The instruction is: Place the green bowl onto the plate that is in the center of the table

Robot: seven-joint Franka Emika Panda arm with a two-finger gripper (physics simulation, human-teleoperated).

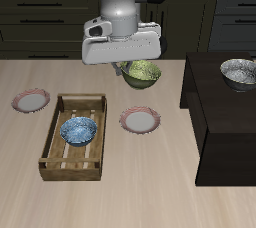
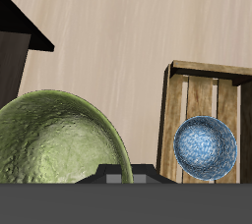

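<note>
The green bowl (image 1: 144,73) hangs tilted under my gripper (image 1: 128,69), which is shut on its rim and holds it above the table (image 1: 150,187). It is held farther back than the centre plate (image 1: 140,120), a small pink-rimmed plate lying on the table. In the wrist view the green bowl (image 2: 54,141) fills the area beside the gripper (image 2: 120,177). The centre plate does not show in the wrist view.
A wooden crate (image 1: 57,152) beside the plate holds a blue patterned bowl (image 1: 79,129); both show in the wrist view, the crate (image 2: 202,85) and the blue bowl (image 2: 205,147). A second identical plate (image 1: 30,100) lies beyond the crate. A raised black table (image 1: 225,122) carries a grey-white bowl (image 1: 239,72).
</note>
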